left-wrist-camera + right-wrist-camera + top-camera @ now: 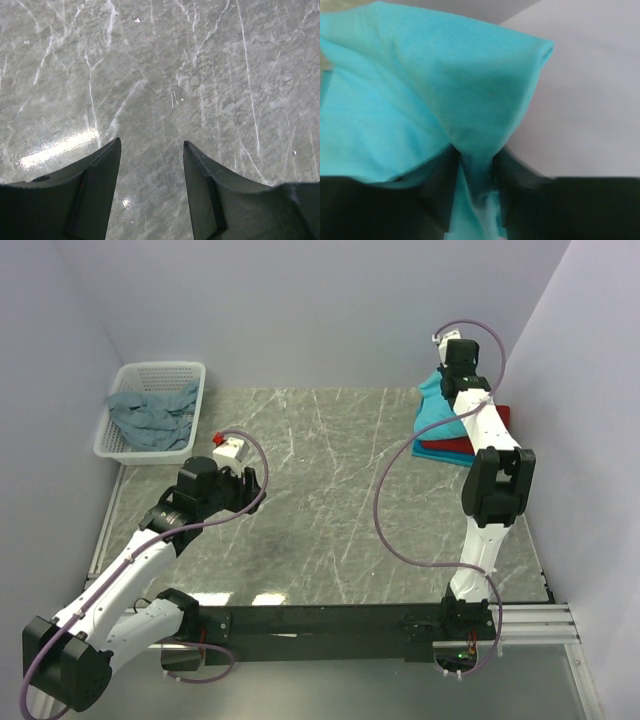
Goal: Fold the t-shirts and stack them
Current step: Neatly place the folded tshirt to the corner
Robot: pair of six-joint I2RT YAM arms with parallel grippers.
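A bright turquoise t-shirt [440, 412] lies folded on a red t-shirt [458, 451] at the far right of the table. My right gripper [447, 368] is over its far edge and is opening to let go of the turquoise cloth [470, 100], which fills the right wrist view between the black fingers [437, 190]. A dull grey-blue t-shirt [152, 416] lies crumpled in the white basket [192, 374] at the far left. My left gripper [245, 486] is open and empty above bare marble, its fingers [95, 185] apart.
The marble table top [330, 510] lies between the two arms. Pale walls close in at the back and on both sides, the right wall close behind the shirt stack. The basket stands against the left wall.
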